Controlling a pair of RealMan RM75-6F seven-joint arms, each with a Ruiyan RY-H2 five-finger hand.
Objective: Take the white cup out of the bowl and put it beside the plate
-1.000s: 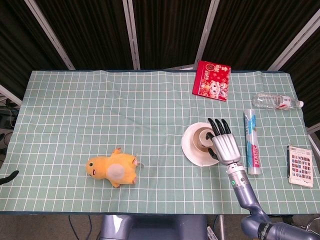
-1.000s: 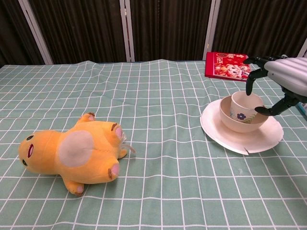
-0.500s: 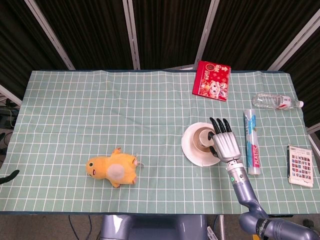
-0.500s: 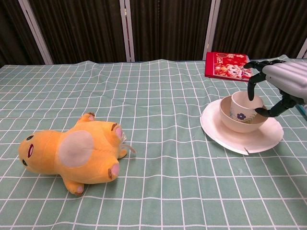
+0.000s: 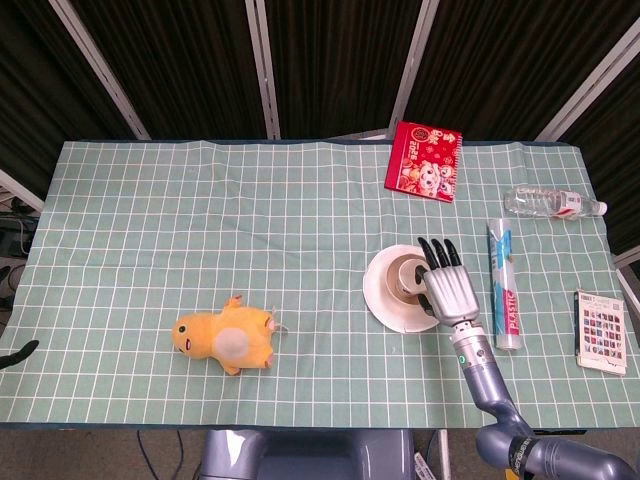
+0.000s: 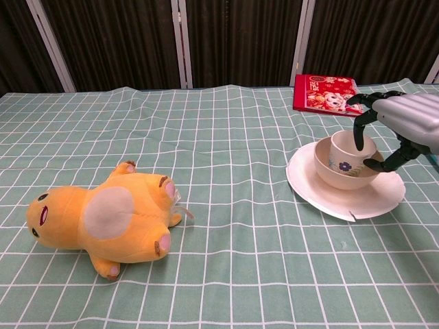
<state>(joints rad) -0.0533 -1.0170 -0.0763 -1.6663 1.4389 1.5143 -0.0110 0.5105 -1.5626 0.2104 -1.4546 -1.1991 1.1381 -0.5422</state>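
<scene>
The white cup (image 6: 350, 147) stands upright inside the plain bowl (image 6: 341, 171), which sits on the white plate (image 6: 322, 193) at the right of the table. My right hand (image 6: 403, 120) hovers over the bowl's right side. Its fingers are spread and curve down around the cup, one fingertip (image 6: 359, 142) at the cup's rim, the thumb by the bowl's right edge. No firm grip shows. From above, the right hand (image 5: 449, 284) covers the right part of the plate (image 5: 384, 296) and the cup (image 5: 408, 274). Only a dark sliver (image 5: 17, 352) at the left edge may be my left hand.
A yellow plush toy (image 5: 226, 339) lies at the front left. A red packet (image 5: 424, 160) lies behind the plate. Right of the plate are a long tube (image 5: 504, 283), a water bottle (image 5: 553, 202) and a small card box (image 5: 600, 331).
My right hand has sunk slightly and drawn in toward the cup, its fingers curling down to the rim. The cup, bowl and plate have not moved.
</scene>
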